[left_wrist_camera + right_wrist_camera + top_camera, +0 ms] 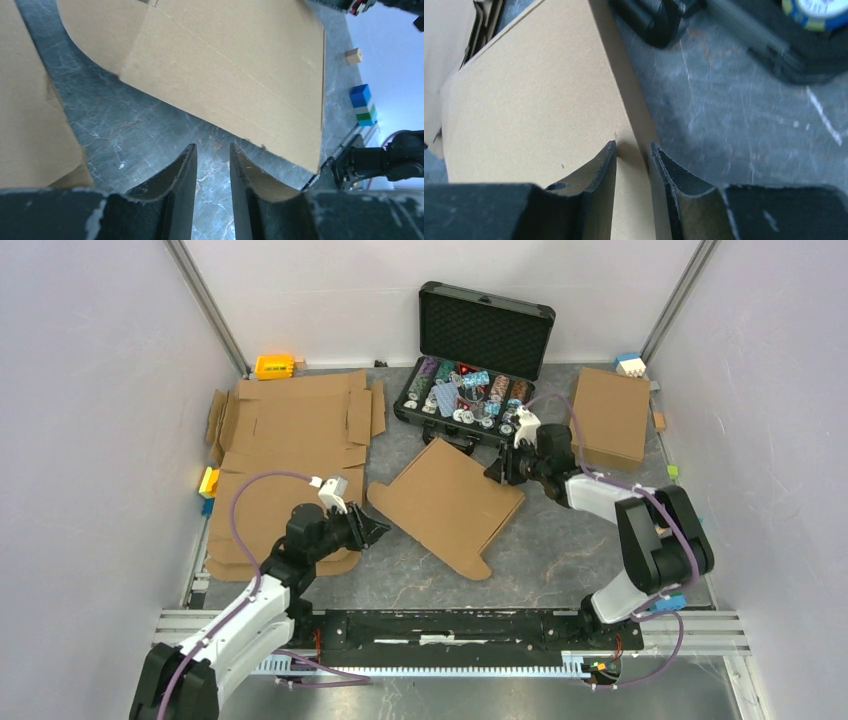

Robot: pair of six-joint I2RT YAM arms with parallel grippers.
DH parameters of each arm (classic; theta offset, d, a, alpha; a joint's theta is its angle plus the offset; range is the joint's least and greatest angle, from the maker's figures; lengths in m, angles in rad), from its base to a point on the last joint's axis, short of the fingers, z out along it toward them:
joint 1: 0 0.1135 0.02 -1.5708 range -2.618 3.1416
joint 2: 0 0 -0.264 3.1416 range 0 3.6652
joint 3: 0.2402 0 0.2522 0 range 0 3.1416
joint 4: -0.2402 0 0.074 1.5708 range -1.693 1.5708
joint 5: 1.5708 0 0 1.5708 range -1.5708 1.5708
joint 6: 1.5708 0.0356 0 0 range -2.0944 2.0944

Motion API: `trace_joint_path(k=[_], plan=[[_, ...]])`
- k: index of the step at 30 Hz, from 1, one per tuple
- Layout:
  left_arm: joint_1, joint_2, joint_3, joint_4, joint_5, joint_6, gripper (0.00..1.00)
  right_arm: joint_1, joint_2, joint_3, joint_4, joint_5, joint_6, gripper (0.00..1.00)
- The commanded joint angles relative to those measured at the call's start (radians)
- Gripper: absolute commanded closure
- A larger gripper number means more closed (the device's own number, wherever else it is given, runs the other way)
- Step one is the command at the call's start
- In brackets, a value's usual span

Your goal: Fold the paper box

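The black case (487,335) stands open beyond the right jaws, its lid upright, and its tray is filled with rows of colourful chips (460,390). The paper box (445,502) lies as a flat brown panel on the bench (560,550) between the two sets of jaws. Its rounded tab is just ahead of the left jaws and its far corner is at the right jaws.

The left wrist view shows the left jaws a narrow gap apart with bare bench between them. They hold nothing, and the paper box (225,60) is just in front of them. It also shows a blue block (360,95) off to the right and a cardboard stack (30,100) to the left.

The right wrist view shows the right jaws straddling the paper box's (534,100) edge. I cannot tell whether they are pinching it. Ahead of them are the case's wall (774,45) and one blue-and-yellow chip (819,10).
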Motion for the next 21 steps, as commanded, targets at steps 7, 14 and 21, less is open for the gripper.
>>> trace_joint_path(k=[7,14,21], plan=[[0.003,-0.084,-0.069,0.032,0.047,-0.122,0.62,-0.004,-0.237,-0.308,0.047,-0.084,0.07,0.71],[0.003,-0.057,-0.121,0.103,0.038,-0.216,0.64,-0.079,-0.153,-0.294,0.016,-0.134,0.085,0.93],[0.003,-0.064,-0.145,0.092,0.024,-0.257,0.65,-0.123,-0.098,-0.309,0.052,-0.168,0.083,0.93]])
